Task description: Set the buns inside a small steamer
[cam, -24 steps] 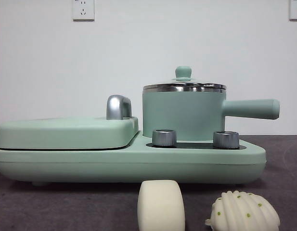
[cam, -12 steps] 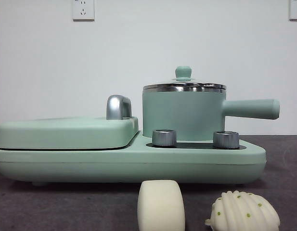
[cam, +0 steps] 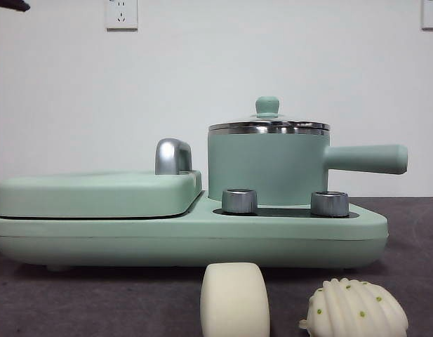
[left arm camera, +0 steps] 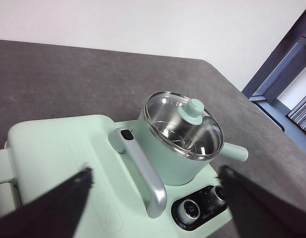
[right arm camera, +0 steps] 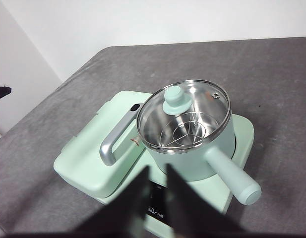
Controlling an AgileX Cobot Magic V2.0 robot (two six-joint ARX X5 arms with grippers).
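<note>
Left pincer point(left arm camera: 153, 198) wide open, right pincer point(right arm camera: 156, 191) seemingly near-closed, empty.

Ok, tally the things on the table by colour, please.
Mint green: 3 – cooker base, griddle lid, pot
Pale: 2 – smooth bun, ridged bun
Total: 5
</note>
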